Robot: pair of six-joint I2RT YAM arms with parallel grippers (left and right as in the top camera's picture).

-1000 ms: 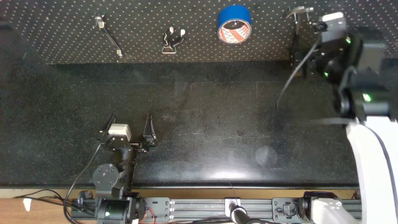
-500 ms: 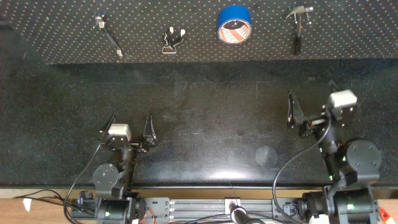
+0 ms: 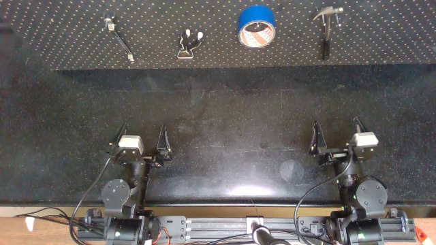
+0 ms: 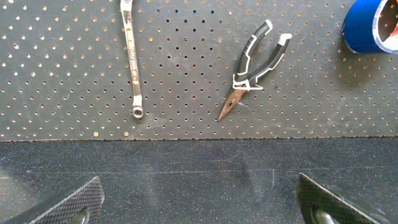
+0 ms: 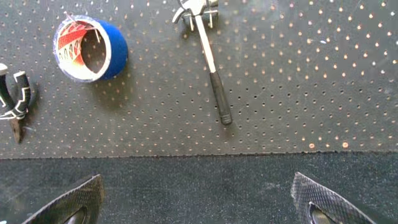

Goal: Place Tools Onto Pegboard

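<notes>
Right arm has pulled back. A second ago the right tool (image 3: 336, 136) was up at the pegboard (image 3: 54, 34), right at the hammer (image 3: 327, 30). Half a second ago it was already off the board and partway home. Now it sits low over the counter (image 3: 225, 122) near its own base, level with the left tool (image 3: 142, 135).

Right tool: jaws spread wide, nothing in them, and its wrist view shows bare counter between the fingers (image 5: 81, 199). Left tool: also wide open and holding nothing. It hasn't moved across the three top views.

The hammer stayed put when the arm left. It hangs at the right end of the pegboard with its head up on the pegs and its handle pointing down toward the counter. From the right wrist view the head looks seated across two pegs, but I can't confirm how well it is hooked.

Others on the board, left to right: wrench (image 3: 121, 41), pliers (image 3: 189, 44), tape (image 3: 257, 27). None of them shifted.

My read: that was the release and retreat after the last hang. All four tools are on the board and both arms are parked, so the task looks done unless the hammer slips.
</notes>
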